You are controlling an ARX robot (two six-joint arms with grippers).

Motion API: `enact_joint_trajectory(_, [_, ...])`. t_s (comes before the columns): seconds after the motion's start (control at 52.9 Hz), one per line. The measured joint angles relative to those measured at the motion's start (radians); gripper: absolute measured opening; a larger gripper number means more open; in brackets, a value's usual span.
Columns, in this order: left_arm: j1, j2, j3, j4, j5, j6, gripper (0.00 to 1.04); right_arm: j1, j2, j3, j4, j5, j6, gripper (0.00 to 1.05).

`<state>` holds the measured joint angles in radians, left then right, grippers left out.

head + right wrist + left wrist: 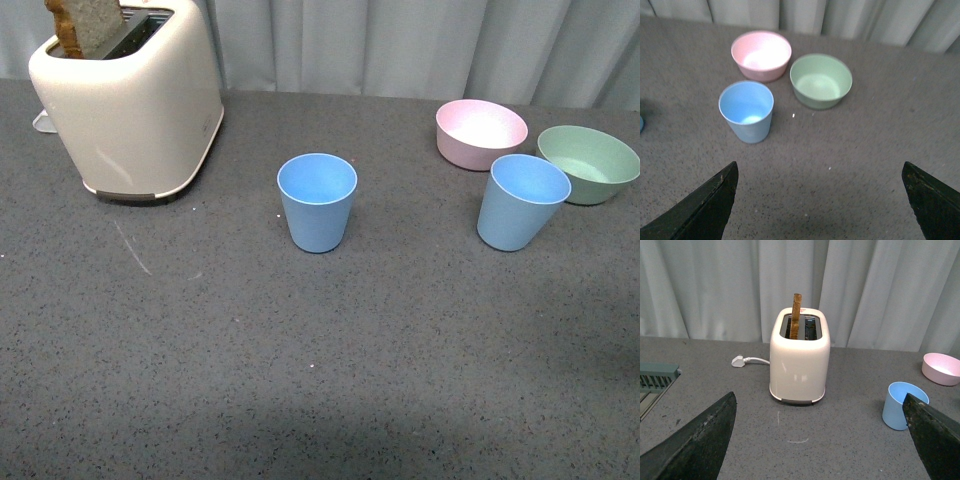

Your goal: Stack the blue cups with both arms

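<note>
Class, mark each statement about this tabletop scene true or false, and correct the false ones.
1. The middle blue cup and the right-hand blue cup both stand upright, apart. True.
2. A bread slice sticks out of the toaster. True.
3. A cup sits inside the green bowl. False: the bowl is empty.
4. The right gripper is shut on a cup. False: it is open, holding nothing.

The left gripper (819, 396) holds its two dark, flat fingers (700, 445) spread wide, with nothing clamped between them. The right gripper (820, 164) is posed the same way. Its black fingers (932, 205) are far apart, gripping nothing, and the wrist is tilted downward.
</note>
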<state>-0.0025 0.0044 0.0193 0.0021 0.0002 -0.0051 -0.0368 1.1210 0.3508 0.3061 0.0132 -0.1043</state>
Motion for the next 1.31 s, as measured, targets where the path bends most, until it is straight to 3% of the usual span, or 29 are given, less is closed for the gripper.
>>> enact_joint_trajectory(0.151, [0.0, 0.0, 0.0, 0.0, 0.0, 0.0, 0.98, 0.016, 0.369, 0.239, -0.12, 0.054, 0.076, 0.95])
enact_joint_trajectory(0.322, [0.0, 0.0, 0.0, 0.0, 0.0, 0.0, 0.98, 0.049, 0.652, 0.537, -0.253, 0.038, 0.173, 0.95])
enact_joint_trajectory(0.662, [0.0, 0.0, 0.0, 0.0, 0.0, 0.0, 0.98, 0.091, 0.939, 0.851, -0.42, 0.037, 0.289, 0.95])
enact_joint_trajectory(0.965, [0.0, 0.0, 0.0, 0.0, 0.0, 0.0, 0.98, 0.127, 1.06, 0.959, -0.488, 0.055, 0.343, 0.46])
enact_joint_trajectory(1.305, [0.0, 0.0, 0.0, 0.0, 0.0, 0.0, 0.98, 0.125, 1.066, 0.963, -0.491, 0.042, 0.357, 0.01])
